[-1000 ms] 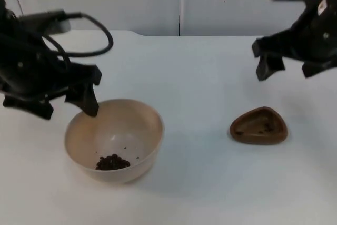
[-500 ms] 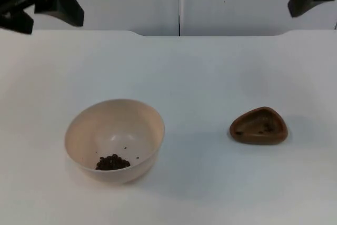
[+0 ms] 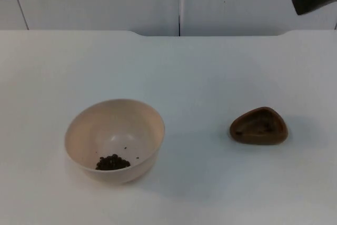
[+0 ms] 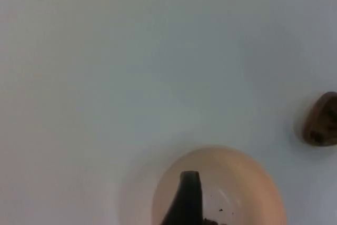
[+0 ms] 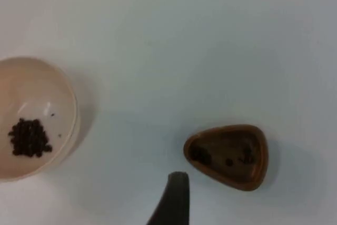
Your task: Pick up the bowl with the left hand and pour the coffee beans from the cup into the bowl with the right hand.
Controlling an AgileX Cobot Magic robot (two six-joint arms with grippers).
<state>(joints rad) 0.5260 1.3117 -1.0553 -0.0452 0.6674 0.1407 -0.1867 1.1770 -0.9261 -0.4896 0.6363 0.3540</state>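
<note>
While beans (image 3: pixel 112 162) lie in bowl (image 3: pixel 138 121), cup (image 3: pixel 258 126) sits apart.

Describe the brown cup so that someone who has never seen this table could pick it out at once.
On the white table, two things stand in the near half: a cream bowl toward the left arm's side and, apart from it toward the right arm's side, the cup. The cup is the small, low, dark brown dish with a rounded three-cornered rim, whereas the bowl is round, pale, larger and holds a heap of coffee beans.
</note>
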